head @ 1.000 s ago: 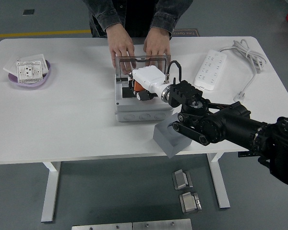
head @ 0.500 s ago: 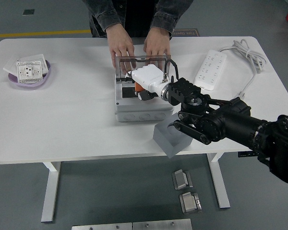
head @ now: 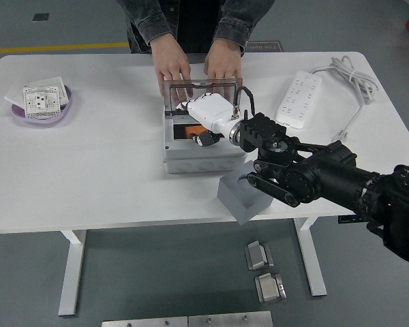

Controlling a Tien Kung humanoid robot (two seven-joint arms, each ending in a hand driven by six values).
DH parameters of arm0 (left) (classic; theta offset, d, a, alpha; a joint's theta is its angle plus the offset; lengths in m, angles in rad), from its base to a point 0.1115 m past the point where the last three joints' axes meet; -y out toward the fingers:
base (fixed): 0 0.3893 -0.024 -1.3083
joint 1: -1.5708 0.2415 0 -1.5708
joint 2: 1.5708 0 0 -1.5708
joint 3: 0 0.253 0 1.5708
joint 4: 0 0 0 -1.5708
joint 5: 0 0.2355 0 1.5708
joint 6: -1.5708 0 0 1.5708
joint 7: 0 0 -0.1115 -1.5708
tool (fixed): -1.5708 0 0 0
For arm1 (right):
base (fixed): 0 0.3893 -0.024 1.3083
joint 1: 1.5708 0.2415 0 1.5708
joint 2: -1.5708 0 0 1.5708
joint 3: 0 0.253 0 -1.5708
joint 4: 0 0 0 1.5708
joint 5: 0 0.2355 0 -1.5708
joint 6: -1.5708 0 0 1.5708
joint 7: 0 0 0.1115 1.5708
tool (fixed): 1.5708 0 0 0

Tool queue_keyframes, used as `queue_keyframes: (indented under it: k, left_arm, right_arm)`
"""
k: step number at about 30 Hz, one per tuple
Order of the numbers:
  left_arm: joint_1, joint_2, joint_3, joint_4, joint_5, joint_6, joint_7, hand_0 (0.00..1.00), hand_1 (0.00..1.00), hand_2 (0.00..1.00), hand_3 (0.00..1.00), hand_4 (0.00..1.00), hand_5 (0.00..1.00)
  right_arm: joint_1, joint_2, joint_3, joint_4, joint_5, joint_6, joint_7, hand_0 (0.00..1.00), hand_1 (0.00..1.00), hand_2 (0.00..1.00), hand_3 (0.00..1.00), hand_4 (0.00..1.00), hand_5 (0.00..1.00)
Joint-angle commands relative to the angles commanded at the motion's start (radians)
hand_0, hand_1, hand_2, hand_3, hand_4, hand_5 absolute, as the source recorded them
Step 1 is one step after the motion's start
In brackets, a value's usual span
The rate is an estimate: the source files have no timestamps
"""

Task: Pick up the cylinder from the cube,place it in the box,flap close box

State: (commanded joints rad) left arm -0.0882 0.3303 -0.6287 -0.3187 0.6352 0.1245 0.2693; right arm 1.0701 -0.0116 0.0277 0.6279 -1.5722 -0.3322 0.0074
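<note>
The orange cylinder [head: 187,129] lies flat on the floor of the grey box [head: 201,164] at mid-table. My right hand [head: 202,136], white-backed on a black arm, hovers over the box's right half. Its dark fingers hang relaxed just right of the cylinder, holding nothing. The grey cube [head: 240,197] sits at the table's near edge under my forearm, its top bare. A person's two hands [head: 172,68] [head: 222,65] hold the box's clear lid [head: 203,89] upright at the far side. My left arm is out of view.
A white power strip [head: 299,99] with its coiled cable [head: 347,78] lies at the back right. At the far left, a purple dish [head: 43,112] holds a white socket plate [head: 41,97].
The cylinder has gone from tilted between my fingers to lying flat in the box. My right hand has opened and stayed in place.
</note>
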Motion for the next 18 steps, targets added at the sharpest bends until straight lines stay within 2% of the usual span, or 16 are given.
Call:
queue_keyframes:
  k: [4, 11, 15, 18]
  left_arm:
    - [0.004, -0.002, -0.003, 0.000, -0.001, 0.000, 0.000, 0.710, 0.705, 0.562, 0.783, 0.743, 0.282]
    - [0.012, -0.008, -0.010, 0.002, 0.001, 0.000, 0.000, 0.710, 0.705, 0.561, 0.780, 0.740, 0.278]
    - [0.010, -0.007, -0.013, 0.001, 0.004, -0.001, -0.001, 0.710, 0.705, 0.561, 0.780, 0.740, 0.278]
    - [0.006, -0.005, -0.016, -0.002, 0.007, -0.001, -0.001, 0.710, 0.705, 0.562, 0.780, 0.740, 0.279]
  right_arm:
    - [-0.037, -0.032, 0.075, 0.047, -0.020, -0.013, -0.012, 0.841, 0.771, 0.770, 0.846, 0.701, 0.007]
    - [-0.135, -0.110, 0.263, 0.203, -0.103, -0.021, -0.044, 0.843, 0.772, 0.766, 0.846, 0.713, 0.029]
    - [-0.129, -0.128, 0.351, 0.281, -0.123, -0.007, -0.060, 0.843, 0.772, 0.766, 0.846, 0.713, 0.029]
    - [-0.107, -0.134, 0.401, 0.302, -0.126, 0.003, -0.070, 0.836, 0.771, 0.765, 0.838, 0.722, 0.042]
